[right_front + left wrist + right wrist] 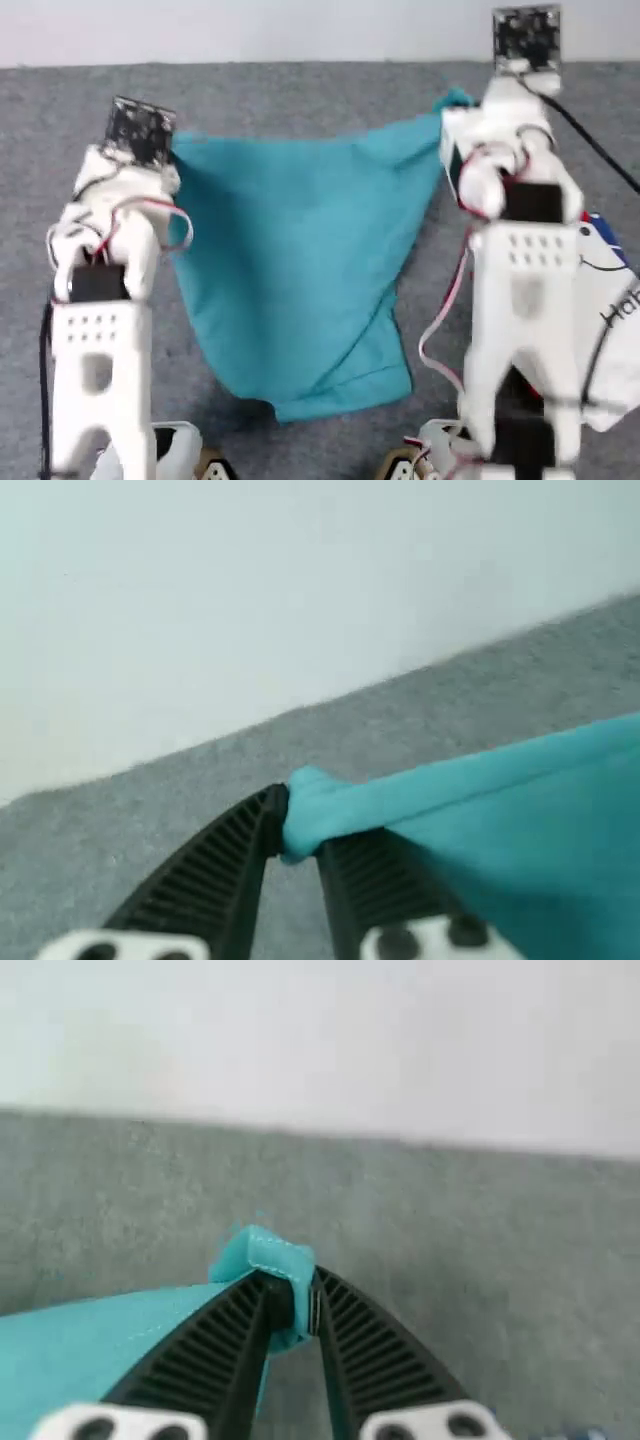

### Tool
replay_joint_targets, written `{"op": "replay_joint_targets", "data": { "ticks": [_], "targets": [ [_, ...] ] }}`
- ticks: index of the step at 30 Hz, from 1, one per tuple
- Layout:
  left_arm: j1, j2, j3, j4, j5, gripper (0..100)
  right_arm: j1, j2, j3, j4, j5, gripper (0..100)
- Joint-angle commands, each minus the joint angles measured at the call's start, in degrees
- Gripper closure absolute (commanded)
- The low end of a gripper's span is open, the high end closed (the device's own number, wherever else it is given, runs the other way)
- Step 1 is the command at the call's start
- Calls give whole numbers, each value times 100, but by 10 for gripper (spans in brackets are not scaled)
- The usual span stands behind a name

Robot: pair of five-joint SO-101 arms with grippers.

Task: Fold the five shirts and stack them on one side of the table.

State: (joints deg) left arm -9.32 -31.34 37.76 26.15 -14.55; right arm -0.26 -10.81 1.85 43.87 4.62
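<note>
Teal shirt (300, 260) is stretched between both arms over the grey table (300, 95). Left gripper (292, 825) is clamped on one corner; right gripper (293, 1305) grips the opposite corner.

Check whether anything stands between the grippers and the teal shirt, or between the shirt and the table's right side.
Nothing between them: the left gripper and right gripper are each shut on a corner of the teal shirt. Toward the right side, the right arm stands beside the shirt, with a white garment lying below it.
</note>
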Motion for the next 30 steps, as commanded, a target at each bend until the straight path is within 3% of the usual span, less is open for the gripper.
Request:
{"op": "replay_joint_targets", "data": {
  "ticks": [1, 7, 13, 16, 19, 25, 30],
  "targets": [
    [-316, 1319, -796, -624, -9, 988, -110, 1244, -1257, -426, -9, 988],
    [-510, 2919, -1727, -536, -18, 988, -180, 3820, -3912, 365, -9, 984],
    [-738, 3481, -1921, -563, -18, 988, -259, 6123, -6576, 1323, 35, 984],
    [-826, 3727, -2026, -554, -18, 988, -400, 7090, -7701, 1771, 431, 980],
    [-897, 3956, -2053, -554, -18, 988, -505, 7864, -8624, 2176, 633, 919],
    [-967, 4026, -2053, -554, -18, 987, -541, 8268, -9846, 3213, 633, 861],
    [-958, 4026, -2035, -422, -18, 987, -505, 7495, -9820, 4488, 642, 861]
  ]
}}
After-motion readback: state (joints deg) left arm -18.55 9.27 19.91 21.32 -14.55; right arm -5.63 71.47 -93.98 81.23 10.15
